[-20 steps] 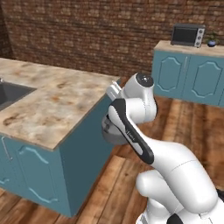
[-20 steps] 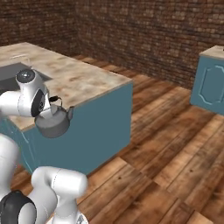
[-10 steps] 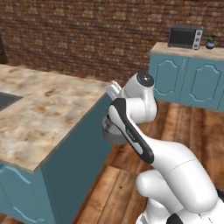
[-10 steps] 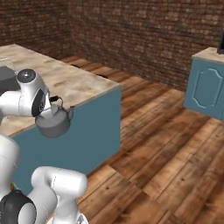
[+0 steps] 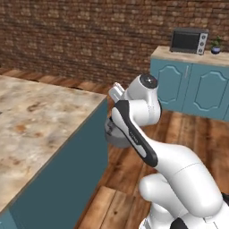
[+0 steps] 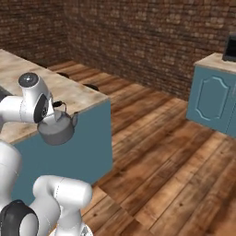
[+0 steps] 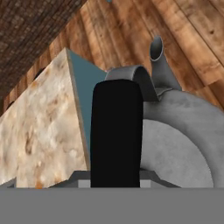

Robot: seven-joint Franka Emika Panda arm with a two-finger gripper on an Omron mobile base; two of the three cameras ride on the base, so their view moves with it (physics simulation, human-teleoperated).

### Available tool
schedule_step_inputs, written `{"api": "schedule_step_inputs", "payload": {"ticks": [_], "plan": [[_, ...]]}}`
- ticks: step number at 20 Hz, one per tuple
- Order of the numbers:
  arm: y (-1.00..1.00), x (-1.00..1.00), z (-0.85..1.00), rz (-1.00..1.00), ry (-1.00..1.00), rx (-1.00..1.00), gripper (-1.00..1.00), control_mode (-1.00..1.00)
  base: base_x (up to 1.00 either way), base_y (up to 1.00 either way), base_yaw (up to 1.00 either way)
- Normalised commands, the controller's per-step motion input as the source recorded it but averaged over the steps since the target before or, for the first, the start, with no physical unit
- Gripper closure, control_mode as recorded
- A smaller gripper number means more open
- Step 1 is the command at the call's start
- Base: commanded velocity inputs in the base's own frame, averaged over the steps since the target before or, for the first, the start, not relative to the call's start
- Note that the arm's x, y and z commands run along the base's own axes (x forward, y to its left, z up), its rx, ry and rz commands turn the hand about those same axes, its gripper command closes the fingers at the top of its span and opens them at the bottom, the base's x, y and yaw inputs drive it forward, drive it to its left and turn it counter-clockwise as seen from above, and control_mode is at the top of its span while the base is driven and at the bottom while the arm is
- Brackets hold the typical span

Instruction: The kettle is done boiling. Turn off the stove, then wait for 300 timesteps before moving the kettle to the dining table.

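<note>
Claw (image 6: 56, 109) clamped on the kettle's (image 6: 57, 129) black handle (image 7: 116, 131), jaws narrow round it. Kettle hangs off the floor, just past the table's (image 5: 40, 120) corner, beside the teal side panel, not over the slab. Spout (image 7: 158, 54) points away from the arm, body roughly level. Judging by that, it's mid-carry twd the table. To do it well: lift first so the base clears the edge w/ margin, then swing in over the top, well away from the corner. Keep it upright, slow, no tilt. Lower flat, let go only once it sits. Microwave (image 5: 188, 41) on far cabinet isn't involved.
</note>
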Motion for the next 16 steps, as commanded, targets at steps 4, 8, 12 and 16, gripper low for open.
{"api": "schedule_step_inputs", "payload": {"ticks": [4,8,12,16], "plan": [[0.00,0.00,0.00,0.00,0.00,0.00,1.00,1.00,0.69,-0.15,0.00],[0.00,0.00,0.00,0.00,0.00,0.00,1.00,1.00,0.72,-0.15,0.00],[0.00,0.00,0.00,0.00,0.00,0.00,1.00,1.00,0.71,-0.11,0.00],[0.00,0.00,0.00,0.00,0.00,0.00,1.00,1.00,0.65,0.02,0.05]]}}
